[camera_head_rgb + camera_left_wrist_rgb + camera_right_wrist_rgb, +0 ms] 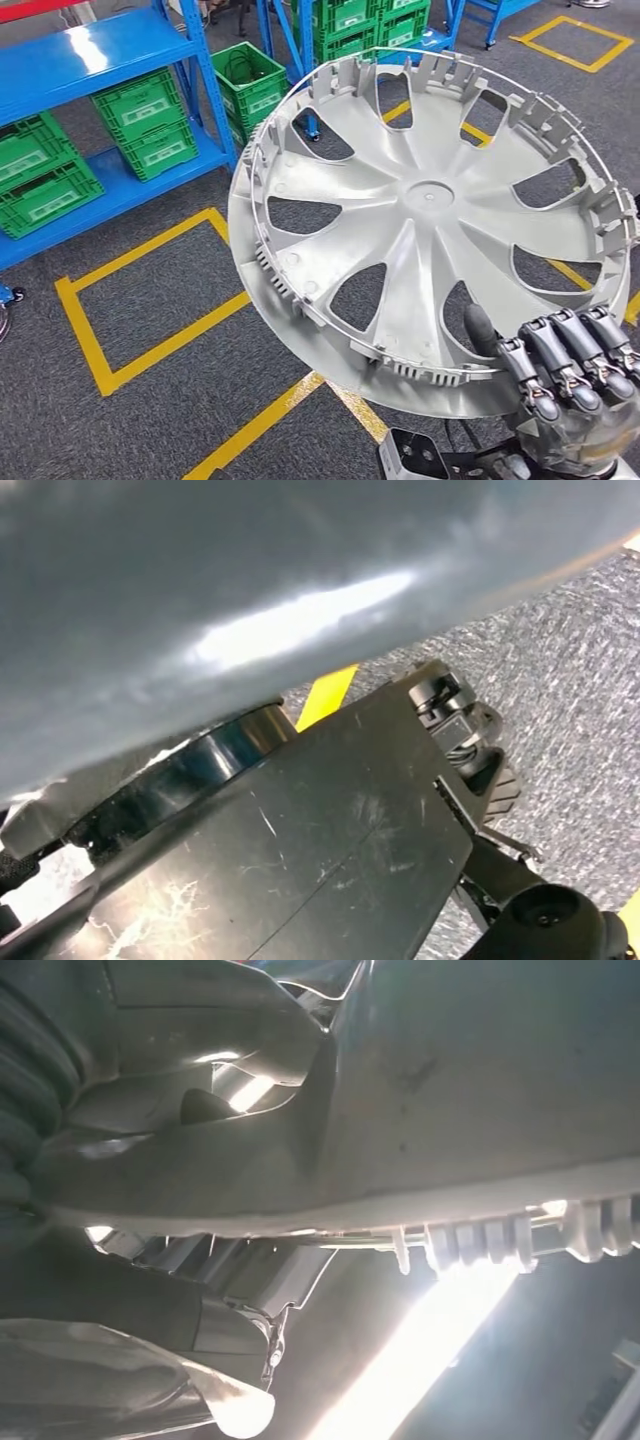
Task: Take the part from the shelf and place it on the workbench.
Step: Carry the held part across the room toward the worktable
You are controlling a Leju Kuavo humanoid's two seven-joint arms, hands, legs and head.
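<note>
- Where the head view looks down, the grey carpet floor (151, 400) spreads widest, marked with yellow tape lines (136, 345) that form rectangles.
- Blue shelf racks (98, 50) stand at the far left and along the back, with green crates (147, 120) on their boards and a stack of two green crates on the floor between the uprights.
- Held up off the floor and tilted, the part (430, 200), a large silver wheel cover with spoke openings and clip tabs round its rim, shows its inner side toward the head camera.
- At the part's near right edge, the right robot hand (573, 365) grips the rim, dark fingers (562, 360) curled over the inner side; the right wrist view shows its thumb (189, 1160) pressed against the cover's face.
- Whether the left robot hand is open or closed cannot be told; its wrist view shows a blurred silver surface close above.
</note>
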